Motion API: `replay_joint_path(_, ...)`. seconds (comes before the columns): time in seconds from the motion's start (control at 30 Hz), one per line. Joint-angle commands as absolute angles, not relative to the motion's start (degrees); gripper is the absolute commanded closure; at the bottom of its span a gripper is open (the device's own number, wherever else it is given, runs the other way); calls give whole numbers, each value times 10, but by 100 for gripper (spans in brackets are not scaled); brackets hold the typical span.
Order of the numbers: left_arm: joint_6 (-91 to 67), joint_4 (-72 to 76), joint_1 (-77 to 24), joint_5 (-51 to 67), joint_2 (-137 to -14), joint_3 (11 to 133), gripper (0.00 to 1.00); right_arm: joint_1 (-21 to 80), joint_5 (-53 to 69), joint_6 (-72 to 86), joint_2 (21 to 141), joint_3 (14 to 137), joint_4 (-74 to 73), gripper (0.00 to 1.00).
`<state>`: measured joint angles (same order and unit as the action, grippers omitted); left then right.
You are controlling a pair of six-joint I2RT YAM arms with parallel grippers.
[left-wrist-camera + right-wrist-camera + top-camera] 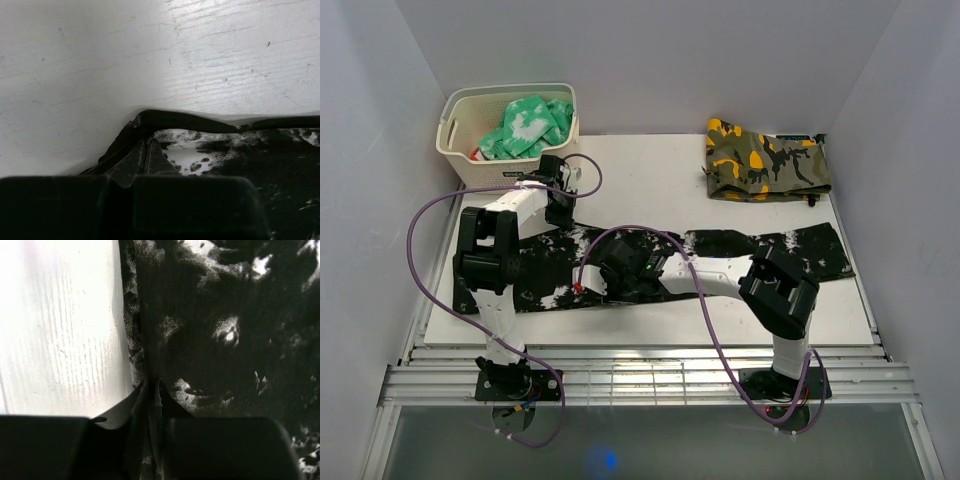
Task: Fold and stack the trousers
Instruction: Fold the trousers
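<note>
The black and white right robot arm (715,275) hides the middle of the long black white-speckled fabric trousers (810,250).

Left arm (510,205) & right arm (705,275) — white links w/ black joints, purple cables (411,235) — left gripper (120,184) & right gripper (150,415) black.

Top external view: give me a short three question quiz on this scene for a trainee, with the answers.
1. True or false: the trousers lie in the basket.
2. What mostly fills the basket? A a green-and-white garment; B shoes; C nothing.
3. Fill in: the left gripper and the right gripper are both shut on the ____.
Key: 1 false; 2 A; 3 trousers.
</note>
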<state>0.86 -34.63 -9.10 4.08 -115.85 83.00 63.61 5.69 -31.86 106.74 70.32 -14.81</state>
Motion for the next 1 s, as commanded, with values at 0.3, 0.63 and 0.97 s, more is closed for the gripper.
replay_joint_path(0.3,23,-342,-79,9,-1216,817,100,631,77,-310,1044,715,-149,92)
replay_joint_path(0.63,25,-342,-79,9,-1219,821,100,636,99,-300,1021,692,-155,92)
replay_joint_path(0.97,26,-343,-79,-11,-1224,830,100,644,115,-291,1027,680,-157,92)
